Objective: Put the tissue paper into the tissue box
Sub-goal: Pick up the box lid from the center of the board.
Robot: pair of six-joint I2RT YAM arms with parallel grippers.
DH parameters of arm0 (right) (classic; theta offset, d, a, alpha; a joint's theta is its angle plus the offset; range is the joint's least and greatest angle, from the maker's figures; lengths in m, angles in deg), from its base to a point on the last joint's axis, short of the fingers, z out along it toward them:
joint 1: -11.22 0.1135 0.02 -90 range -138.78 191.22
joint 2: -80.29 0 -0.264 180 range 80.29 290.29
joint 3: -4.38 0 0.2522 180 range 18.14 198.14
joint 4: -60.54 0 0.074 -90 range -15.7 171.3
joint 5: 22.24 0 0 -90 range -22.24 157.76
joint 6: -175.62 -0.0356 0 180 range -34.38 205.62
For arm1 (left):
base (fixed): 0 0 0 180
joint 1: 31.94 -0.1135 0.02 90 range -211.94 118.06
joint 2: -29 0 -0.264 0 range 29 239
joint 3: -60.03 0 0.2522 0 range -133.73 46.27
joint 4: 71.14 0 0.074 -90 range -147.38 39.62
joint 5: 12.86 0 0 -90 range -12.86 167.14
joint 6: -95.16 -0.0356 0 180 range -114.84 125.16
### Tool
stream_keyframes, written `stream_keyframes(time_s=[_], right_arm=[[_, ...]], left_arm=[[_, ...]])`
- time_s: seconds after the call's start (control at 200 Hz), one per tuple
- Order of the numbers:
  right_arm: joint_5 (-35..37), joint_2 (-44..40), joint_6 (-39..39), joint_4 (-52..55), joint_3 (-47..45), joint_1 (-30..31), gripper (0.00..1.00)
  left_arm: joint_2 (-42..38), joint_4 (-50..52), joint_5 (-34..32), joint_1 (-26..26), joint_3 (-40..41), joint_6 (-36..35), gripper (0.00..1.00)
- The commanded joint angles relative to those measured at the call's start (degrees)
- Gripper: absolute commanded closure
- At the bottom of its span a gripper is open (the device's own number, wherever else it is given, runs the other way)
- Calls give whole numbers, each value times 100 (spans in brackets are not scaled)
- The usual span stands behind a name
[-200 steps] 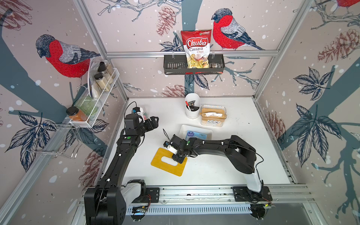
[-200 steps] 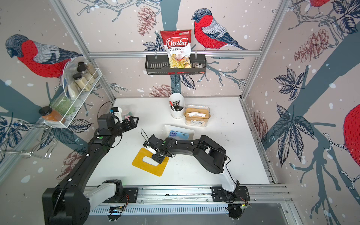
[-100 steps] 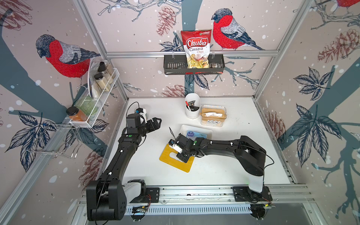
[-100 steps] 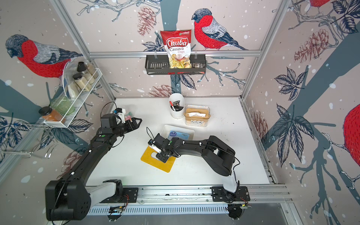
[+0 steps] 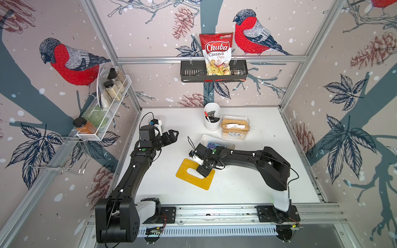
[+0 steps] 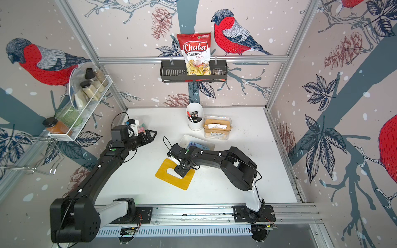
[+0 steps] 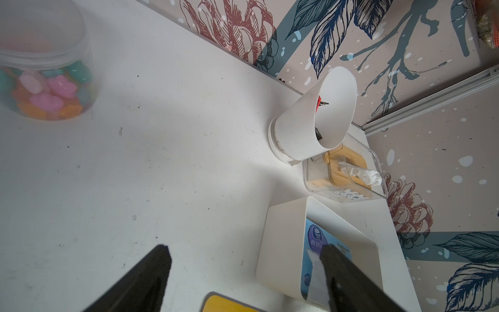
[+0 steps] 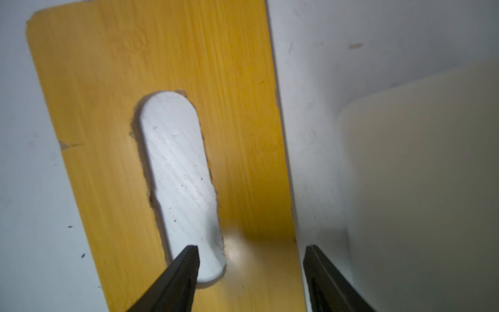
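Parting our right gripper [image 5: 203, 171] over the yellow lid [image 5: 193, 183], just slid right toward the tissue box [image 7: 283, 243] holding the tissue pack [image 7: 314, 237], we release it; left gripper [image 7: 244, 251] gapes empty.

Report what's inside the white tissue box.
A blue tissue pack lies in the white tissue box. A jaw of the left gripper hides part; beneath the pack is unseen.

table [image 5: 247, 184] | yellow slotted lid [image 5: 202, 181], tissue box [image 7: 280, 243], pen cup [image 5: 211, 126], clear container [image 5: 235, 134], candy jar [image 7: 46, 89]
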Motion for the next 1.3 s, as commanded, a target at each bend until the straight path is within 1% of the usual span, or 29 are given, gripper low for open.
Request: stream_keyframes(time_s=[0.0,0.115,0.325,0.475,0.64,0.77,1.296], right_arm=[[26,121,60,404,151,10,32],[-62,293,97,496,329,14,31],[-21,558,124,623,570,58,33],[14,659,115,692,635,93,39],[153,674,100,696,700,120,50],[253,673,107,698,754,120,55],[305,444,54,789,860,102,59]], left_arm=[[-38,-134,19,7,-32,-82,10],[-56,-134,26,5,-32,-82,10],[-91,-148,42,-7,-23,-100,10],[-73,-151,62,-1,-32,-108,10],[-71,-160,64,-2,-25,-100,10],[-64,-156,57,-2,-25,-103,10],[-55,-134,67,-2,-14,-109,10]])
